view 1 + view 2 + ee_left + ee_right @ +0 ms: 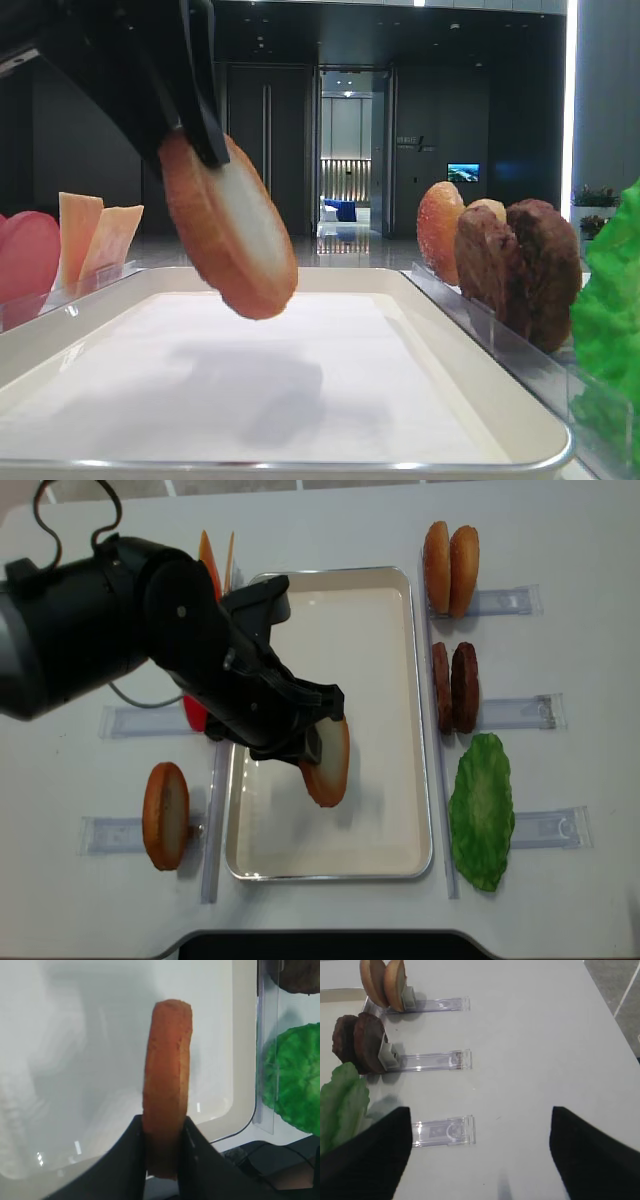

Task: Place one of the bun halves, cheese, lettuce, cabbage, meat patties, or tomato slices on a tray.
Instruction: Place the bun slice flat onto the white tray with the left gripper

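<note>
Over the tray point(415, 720), your left gripper point(312, 742) has its jaws clenched on a bun half point(328, 763), pinching it near one edge so that most of the disc hangs free below. From the low front view the bun point(232, 232) is tilted, clear of the tray floor point(300, 400), with its shadow underneath; it isn't touching anything yet.

Your main risk is the release. Let go from this height and the bun will likely land on its rim, then roll or flop toward a tray wall. Bring it lower and flatter before you part the jaws.

Second risk: the hold is near the edge. In the left wrist view only the near end sits between the fingers point(127, 1160), so a quick wrist turn could make it pivot or slip out early.

Third: watch the clear holder strip along the tray's left side and the slices standing there point(205, 555); a wide sweep of the arm on the way out could knock them.

Your right gripper point(480, 1155) hangs released over bare bench point(535, 1035), well apart from the patties point(360, 1042) and lettuce point(342, 1102), so it's no threat where it is
</note>
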### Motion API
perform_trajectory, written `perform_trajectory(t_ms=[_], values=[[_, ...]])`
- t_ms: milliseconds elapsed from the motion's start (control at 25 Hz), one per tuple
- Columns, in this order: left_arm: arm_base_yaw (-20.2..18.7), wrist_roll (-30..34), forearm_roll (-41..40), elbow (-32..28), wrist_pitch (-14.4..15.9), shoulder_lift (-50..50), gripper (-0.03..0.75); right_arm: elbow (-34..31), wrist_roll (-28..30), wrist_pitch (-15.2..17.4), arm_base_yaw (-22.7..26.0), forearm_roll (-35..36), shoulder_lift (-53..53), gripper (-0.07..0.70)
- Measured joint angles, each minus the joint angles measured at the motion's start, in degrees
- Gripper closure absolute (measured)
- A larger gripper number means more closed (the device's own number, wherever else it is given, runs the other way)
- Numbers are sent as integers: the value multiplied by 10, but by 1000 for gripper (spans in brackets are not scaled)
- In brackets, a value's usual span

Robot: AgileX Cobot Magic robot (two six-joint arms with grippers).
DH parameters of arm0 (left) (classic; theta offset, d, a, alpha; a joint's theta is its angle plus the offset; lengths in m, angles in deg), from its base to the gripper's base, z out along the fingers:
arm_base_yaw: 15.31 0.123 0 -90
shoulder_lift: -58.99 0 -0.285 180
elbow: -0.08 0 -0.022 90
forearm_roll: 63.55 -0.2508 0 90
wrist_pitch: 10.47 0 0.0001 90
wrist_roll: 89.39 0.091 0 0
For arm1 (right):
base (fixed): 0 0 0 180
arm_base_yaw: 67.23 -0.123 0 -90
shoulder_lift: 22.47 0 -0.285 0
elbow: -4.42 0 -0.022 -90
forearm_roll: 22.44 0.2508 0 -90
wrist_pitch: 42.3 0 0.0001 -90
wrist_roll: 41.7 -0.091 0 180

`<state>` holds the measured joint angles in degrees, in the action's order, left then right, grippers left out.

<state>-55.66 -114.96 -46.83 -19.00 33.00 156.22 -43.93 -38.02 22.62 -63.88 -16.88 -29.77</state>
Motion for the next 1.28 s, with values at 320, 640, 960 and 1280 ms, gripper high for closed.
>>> perform_trajectory(t_ms=[320,640,960,1280], values=[[0,38,44,0,-36,40,587,0,0,0,0,0,0,92],[0,64,72,0,-46,69,587,0,0,0,0,0,0,92],[8,73,77,0,-46,71,587,0,0,0,0,0,0,92],[10,86,92,0,-45,72,587,0,0,0,0,0,0,92]])
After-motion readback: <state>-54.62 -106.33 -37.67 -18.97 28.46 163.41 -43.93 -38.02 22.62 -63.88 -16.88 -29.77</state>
